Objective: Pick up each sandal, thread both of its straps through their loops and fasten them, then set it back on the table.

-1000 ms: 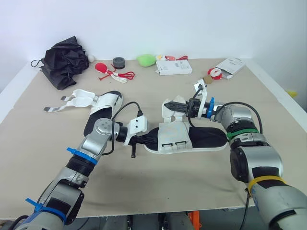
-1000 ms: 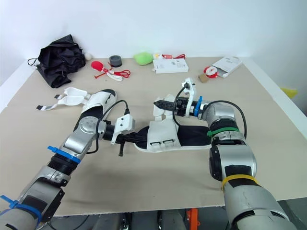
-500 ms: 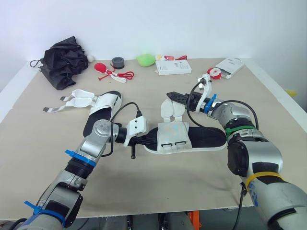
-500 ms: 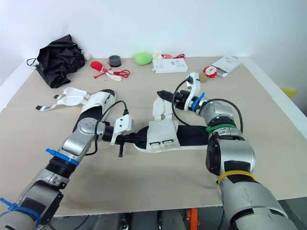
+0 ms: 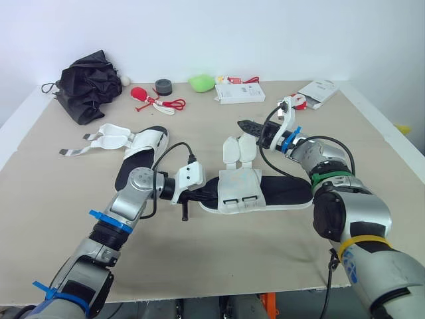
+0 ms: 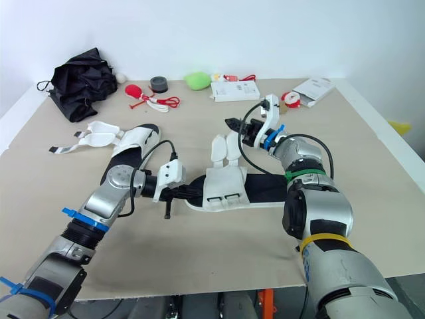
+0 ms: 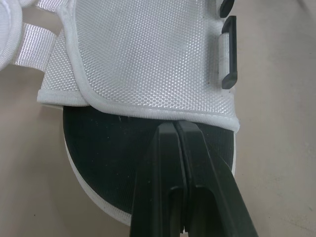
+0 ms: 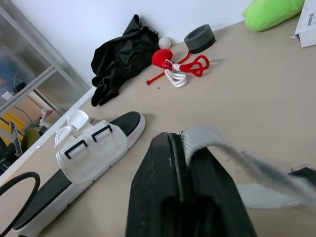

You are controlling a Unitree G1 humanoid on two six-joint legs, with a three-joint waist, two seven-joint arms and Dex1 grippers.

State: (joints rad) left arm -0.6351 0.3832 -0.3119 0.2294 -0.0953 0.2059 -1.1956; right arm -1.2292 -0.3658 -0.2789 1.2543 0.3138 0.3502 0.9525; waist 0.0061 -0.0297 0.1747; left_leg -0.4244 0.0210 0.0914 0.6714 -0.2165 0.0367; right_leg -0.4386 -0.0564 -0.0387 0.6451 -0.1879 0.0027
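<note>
The sandal [image 5: 272,191] lies flat on the tabletop [image 5: 219,259]. Its toe end sits under the left gripper [image 7: 176,129], whose fingers are pressed together. The left forearm lies low. The right arm reaches inward, and the right gripper [image 5: 250,125] is clenched on the strap [image 5: 238,149], which rises to it from the sandal below.

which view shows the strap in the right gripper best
The right wrist view: the grey strap curls out close up from between the shut fingers of the right gripper. The eye views show it from farther off, rising from the near sandal to that gripper. The left wrist view looks at the sandal's white upper instead.
</note>
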